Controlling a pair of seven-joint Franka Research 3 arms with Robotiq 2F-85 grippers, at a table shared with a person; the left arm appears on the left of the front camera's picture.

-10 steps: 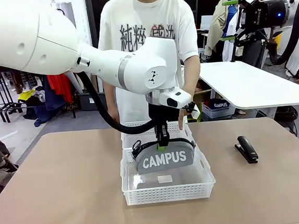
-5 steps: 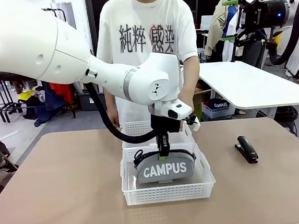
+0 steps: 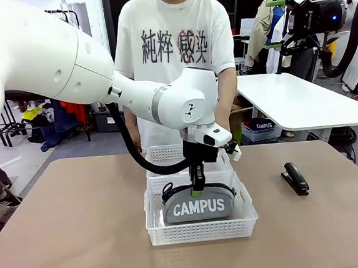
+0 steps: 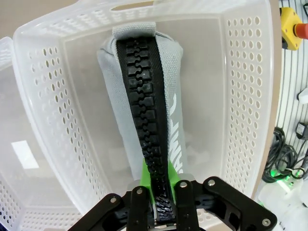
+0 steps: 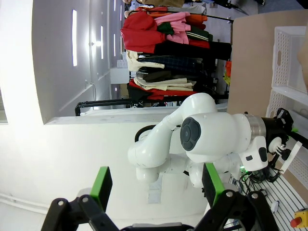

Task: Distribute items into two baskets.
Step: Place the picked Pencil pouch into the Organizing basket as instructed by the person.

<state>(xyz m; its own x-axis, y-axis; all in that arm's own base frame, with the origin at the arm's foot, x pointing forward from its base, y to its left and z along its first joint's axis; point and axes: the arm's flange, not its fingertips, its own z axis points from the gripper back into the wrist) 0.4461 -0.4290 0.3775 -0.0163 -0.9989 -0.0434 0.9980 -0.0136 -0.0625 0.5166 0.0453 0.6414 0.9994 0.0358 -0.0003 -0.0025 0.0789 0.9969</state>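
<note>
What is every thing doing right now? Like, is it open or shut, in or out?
pouch: zipped shut, standing zipper-up inside the near basket, pinched by the left gripper.
near basket: upright, holds the pouch.
far basket: upright behind it, inside mostly hidden.
stapler: closed, lying on the table, outside both baskets.
left gripper: shut on the pouch's zipper.
right gripper: open, holding nothing.
</note>
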